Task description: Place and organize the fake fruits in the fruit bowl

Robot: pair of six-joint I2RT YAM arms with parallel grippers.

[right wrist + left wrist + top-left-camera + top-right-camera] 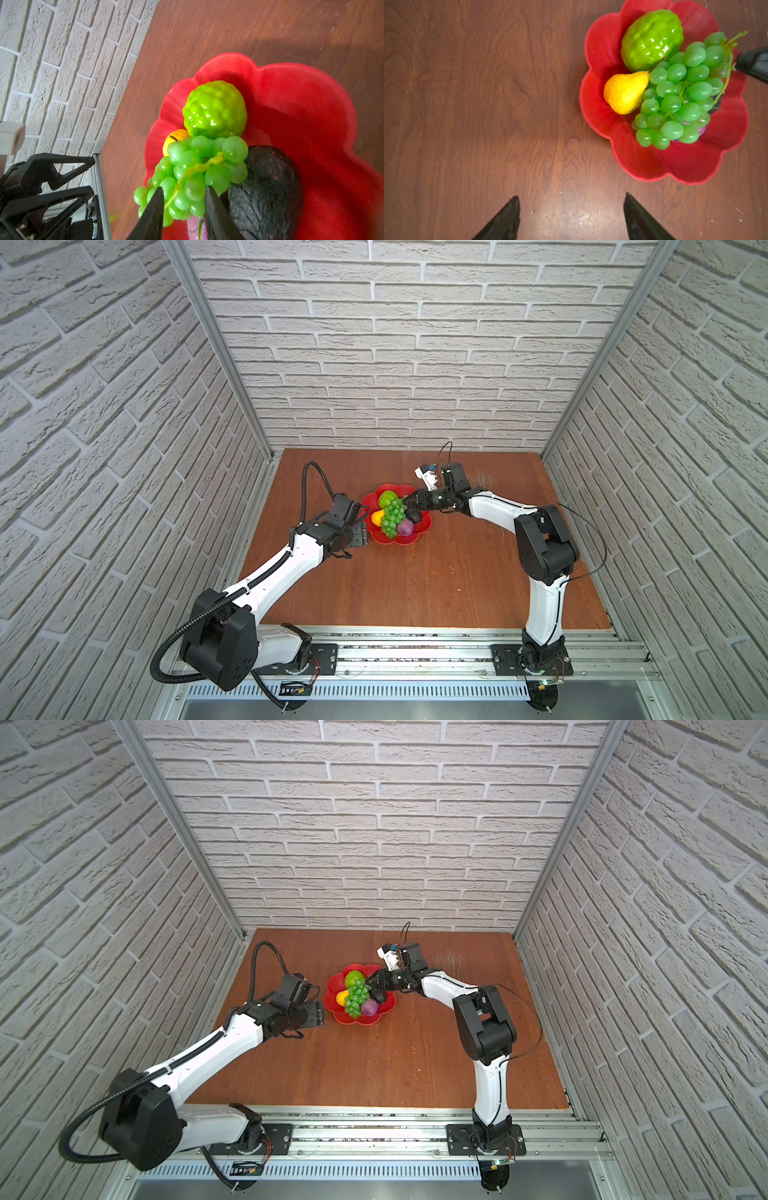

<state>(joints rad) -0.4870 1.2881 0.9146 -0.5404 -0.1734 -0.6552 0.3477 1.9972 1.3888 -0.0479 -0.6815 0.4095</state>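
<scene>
The left pincer (571,197) hangs over the bare table (415,580) just beside the red fruit bowl (382,538), its jaws apart with nothing between them. In the bowl lie the purple fruit (406,526) nearest, the yellow pear (377,517) on the left, the grape bunch (392,516) draped across the middle, the dark avocado (413,513) on its right and the bumpy green ball (387,498) farthest. The right pincer (184,188) reaches in over the far right rim, jaws apart astride the bunch's stem end
</scene>
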